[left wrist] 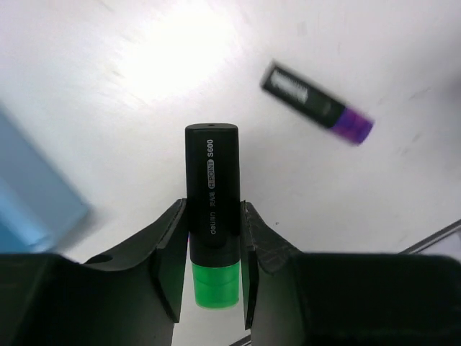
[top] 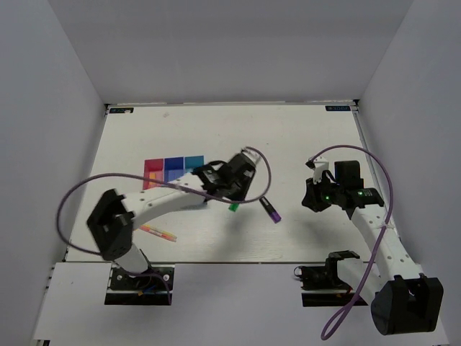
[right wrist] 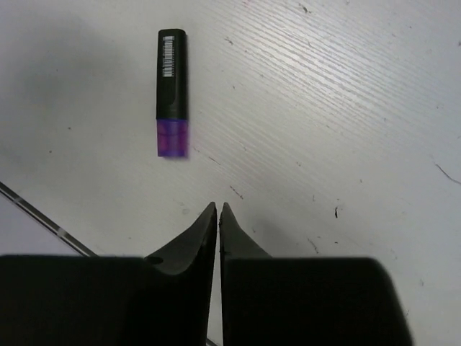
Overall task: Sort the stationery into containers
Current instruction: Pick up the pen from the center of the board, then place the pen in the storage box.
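A robotics lab cell: white table [top: 302,137] boxed in by plain white walls [top: 230,50] (purple cables [top: 60,210] looping), two arms [top: 162,202] bolted at its edge.

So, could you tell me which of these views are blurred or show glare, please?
Left wrist: the purple marker and light blue bin are smeared, the green marker is sharp, and glare whitens the table. Right wrist: crisp throughout. Top external: even light, soft shadows on the table.
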Available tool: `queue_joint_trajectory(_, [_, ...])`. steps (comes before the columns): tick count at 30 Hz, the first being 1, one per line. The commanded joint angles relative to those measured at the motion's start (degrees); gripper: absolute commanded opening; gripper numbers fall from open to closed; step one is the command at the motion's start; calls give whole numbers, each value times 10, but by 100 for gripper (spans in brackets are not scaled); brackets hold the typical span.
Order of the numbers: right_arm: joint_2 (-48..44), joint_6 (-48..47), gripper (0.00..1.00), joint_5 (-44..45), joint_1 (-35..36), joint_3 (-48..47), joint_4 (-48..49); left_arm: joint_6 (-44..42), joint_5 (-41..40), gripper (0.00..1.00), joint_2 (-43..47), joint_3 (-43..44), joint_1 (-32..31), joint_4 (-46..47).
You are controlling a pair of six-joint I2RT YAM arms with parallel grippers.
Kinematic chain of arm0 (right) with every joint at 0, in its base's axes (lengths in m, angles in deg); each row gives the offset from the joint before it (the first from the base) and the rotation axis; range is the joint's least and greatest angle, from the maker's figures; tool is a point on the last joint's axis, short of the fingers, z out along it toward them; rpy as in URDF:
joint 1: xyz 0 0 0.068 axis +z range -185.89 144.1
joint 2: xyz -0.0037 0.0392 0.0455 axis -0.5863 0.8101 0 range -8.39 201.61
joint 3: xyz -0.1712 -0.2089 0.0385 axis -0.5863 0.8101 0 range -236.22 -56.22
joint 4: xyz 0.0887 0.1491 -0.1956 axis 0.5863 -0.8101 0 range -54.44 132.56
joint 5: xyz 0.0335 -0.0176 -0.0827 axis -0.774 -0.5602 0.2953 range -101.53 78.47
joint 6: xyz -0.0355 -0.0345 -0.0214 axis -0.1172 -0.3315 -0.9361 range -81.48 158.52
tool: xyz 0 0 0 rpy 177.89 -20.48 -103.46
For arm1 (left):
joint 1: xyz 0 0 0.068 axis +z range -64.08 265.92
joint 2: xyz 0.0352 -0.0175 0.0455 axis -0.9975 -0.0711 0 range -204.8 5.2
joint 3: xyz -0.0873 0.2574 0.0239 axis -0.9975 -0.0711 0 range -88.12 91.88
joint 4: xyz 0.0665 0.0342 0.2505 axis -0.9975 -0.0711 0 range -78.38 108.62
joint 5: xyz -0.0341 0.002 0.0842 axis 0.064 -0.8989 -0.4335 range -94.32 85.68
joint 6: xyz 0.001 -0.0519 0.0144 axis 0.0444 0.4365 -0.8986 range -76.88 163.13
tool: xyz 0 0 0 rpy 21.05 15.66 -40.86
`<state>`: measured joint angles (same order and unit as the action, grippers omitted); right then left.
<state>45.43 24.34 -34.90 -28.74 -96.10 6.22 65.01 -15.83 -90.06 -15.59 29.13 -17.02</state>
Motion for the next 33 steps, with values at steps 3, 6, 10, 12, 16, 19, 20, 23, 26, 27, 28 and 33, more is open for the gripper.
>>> queue_joint_trajectory(3, [-2,-5,13,-13,3,-13,1,7,-75,1,159,-25,114,-42])
queue_joint_trajectory(6, [3,-7,62,-18,6,-14,-1,4,-77,1,185,-41,222,-56])
queue_joint_trajectory(10, [10,-9,68,-18,8,-18,-2,-30,-55,1,180,-41,302,-58])
queue_joint_trajectory(12, [11,-10,68,-18,11,-18,-2,-39,-43,1,162,-39,329,-59])
queue_joint_trajectory(16, [10,-10,65,-14,11,-16,-1,-40,-33,4,119,-35,363,-49])
queue_joint_trajectory(19, [10,-11,65,-13,12,-15,-1,-40,-32,16,92,-38,372,-45])
queue_joint_trajectory(20, [11,-12,65,-12,12,-15,0,-41,-37,19,87,-39,372,-44])
queue_joint_trajectory(23, [13,-12,65,-12,13,-17,0,-43,-48,32,69,-47,375,-40])
queue_joint_trajectory(26, [15,-11,69,-13,14,-17,0,-42,-46,44,56,-49,380,-38])
queue_joint_trajectory(27, [17,-13,72,-13,14,-17,0,-42,-46,46,55,-50,379,-39])
queue_joint_trajectory(28, [18,-14,77,-12,15,-18,-1,-43,-44,49,54,-50,379,-38])
queue_joint_trajectory(33, [42,-24,86,-34,26,-27,-5,-42,-38,60,62,-49,379,-40])
